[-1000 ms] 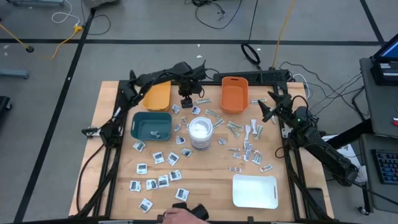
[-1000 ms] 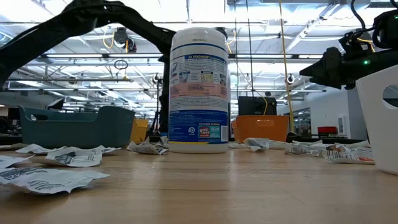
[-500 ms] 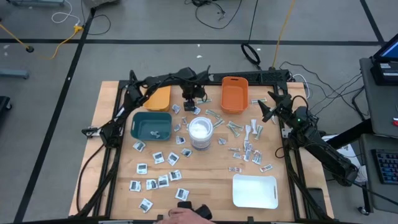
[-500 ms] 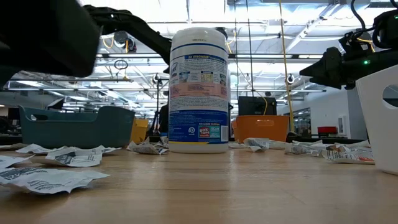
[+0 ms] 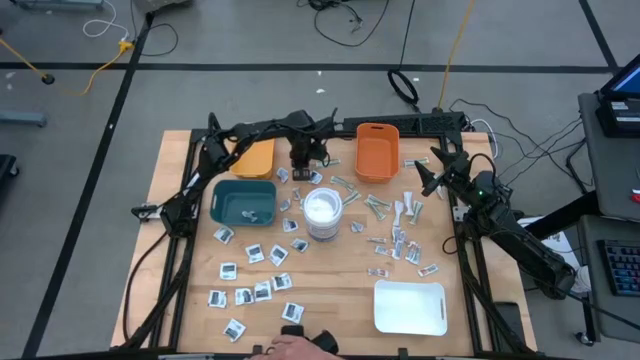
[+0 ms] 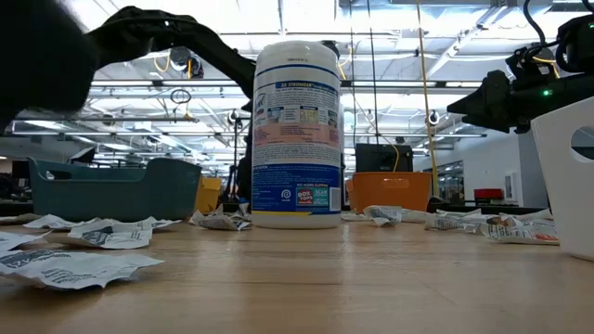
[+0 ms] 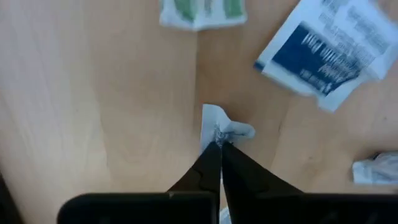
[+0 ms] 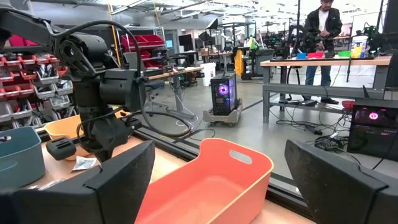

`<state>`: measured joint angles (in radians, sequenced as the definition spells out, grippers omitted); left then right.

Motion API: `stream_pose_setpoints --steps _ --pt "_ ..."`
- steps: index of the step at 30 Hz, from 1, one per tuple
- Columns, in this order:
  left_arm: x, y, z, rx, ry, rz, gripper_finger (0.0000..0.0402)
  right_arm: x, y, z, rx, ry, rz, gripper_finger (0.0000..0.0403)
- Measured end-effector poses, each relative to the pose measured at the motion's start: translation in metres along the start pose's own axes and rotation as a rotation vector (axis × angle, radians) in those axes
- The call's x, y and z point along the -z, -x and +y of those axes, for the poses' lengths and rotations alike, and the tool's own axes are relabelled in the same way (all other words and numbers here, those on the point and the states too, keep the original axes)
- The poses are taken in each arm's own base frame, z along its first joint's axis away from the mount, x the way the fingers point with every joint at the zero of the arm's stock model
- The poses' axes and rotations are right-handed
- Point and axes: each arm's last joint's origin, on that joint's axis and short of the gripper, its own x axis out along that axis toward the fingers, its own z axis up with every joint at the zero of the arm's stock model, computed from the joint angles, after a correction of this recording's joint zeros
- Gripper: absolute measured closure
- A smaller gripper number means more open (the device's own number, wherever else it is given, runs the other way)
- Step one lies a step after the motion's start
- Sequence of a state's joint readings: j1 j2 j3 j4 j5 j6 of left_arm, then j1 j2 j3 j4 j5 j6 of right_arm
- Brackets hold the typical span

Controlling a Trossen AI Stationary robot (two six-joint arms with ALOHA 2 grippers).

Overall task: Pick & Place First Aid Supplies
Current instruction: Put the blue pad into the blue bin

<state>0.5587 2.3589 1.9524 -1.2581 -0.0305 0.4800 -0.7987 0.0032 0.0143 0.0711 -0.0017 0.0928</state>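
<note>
While the right gripper point(image 5: 431, 172) is waiting wide open at far right, the left gripper point(image 7: 219, 146) is pinching a packet point(image 7: 219, 129) by its crumpled edge; probably light, flimsy, slippery.

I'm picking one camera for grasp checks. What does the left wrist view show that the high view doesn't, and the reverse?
Only the left wrist view shows the left gripper shut on a small crumpled white packet, with a blue-printed sachet beside it. Only the high view shows the layout: yellow bin, orange bin, teal bin, white tray, wipes canister, and the open right gripper waiting at the table's right edge. Both show the left gripper down on the wooden table among scattered packets.
</note>
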Motion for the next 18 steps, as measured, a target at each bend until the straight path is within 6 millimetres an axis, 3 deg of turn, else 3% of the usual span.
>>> stream_pose_setpoints --steps 12,18 --pt "0.024 0.071 -0.009 -0.065 0.031 -0.087 0.0400 0.000 0.000 0.000 0.000 0.000 0.000 0.0046" --pt "0.035 0.081 -0.021 0.008 0.189 -0.028 0.0400 0.000 0.000 0.000 0.000 0.000 0.000 0.0046"
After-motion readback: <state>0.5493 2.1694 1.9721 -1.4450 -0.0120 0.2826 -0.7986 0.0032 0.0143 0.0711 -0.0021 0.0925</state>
